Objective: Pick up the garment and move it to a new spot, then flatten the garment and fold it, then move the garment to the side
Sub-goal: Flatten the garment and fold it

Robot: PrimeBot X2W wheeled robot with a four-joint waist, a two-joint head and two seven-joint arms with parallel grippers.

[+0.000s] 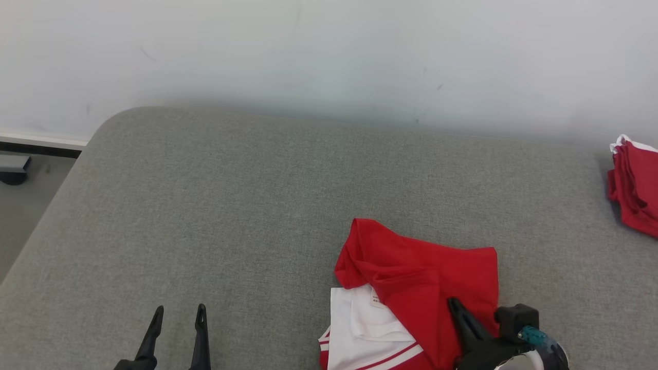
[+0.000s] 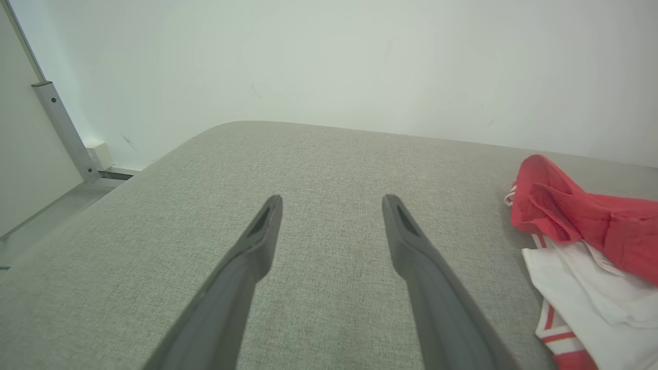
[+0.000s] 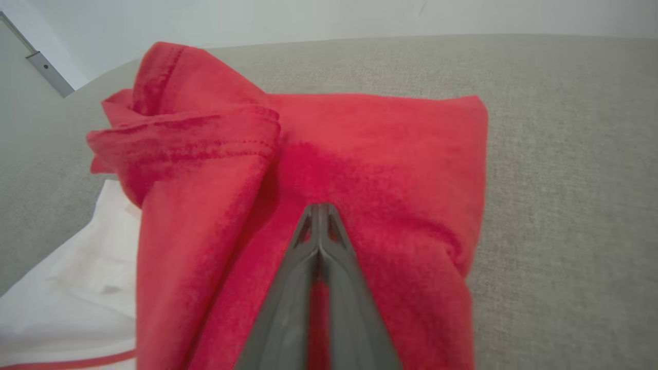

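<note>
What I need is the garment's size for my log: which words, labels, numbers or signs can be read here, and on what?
No text can be read.
Small pale sewn-in tag on the white inside of the crumpled red and white fabric garment: tiny dark print, too small and blurred to read.
Stack of folded red cloth: no text visible.

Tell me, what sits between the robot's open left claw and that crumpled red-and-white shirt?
Nothing but bare grey woven upholstery: the head view shows that stretch between the open left gripper and the crumpled red-and-white garment.
</note>
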